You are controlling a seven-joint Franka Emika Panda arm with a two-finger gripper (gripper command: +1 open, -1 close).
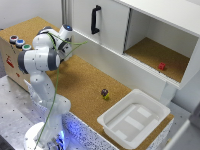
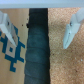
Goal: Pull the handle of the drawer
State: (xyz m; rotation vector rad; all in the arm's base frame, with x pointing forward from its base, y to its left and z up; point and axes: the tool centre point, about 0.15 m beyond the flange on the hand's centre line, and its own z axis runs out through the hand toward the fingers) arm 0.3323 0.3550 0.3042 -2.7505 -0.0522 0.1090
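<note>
The drawer's handle [image 1: 95, 20] is a black vertical bar on the white cabinet front [image 1: 107, 25] at the back of the exterior view. My gripper [image 1: 61, 49] hangs well to the exterior view's left of it and lower, partly hidden behind my own arm. In the wrist view the gripper [image 2: 39, 27] is open with nothing between its two pale fingers [image 2: 72, 27]. Beneath it runs a dark gap [image 2: 36, 55] between a cardboard box with blue print [image 2: 10, 50] and the cork surface [image 2: 67, 60]. The handle does not show in the wrist view.
A white plastic bin [image 1: 132, 117] sits at the cork table's front right. A small dark and yellow object [image 1: 105, 93] lies mid-table. A red object [image 1: 162, 66] sits in the open cabinet compartment. Coloured buttons [image 1: 19, 42] top the cardboard box at left.
</note>
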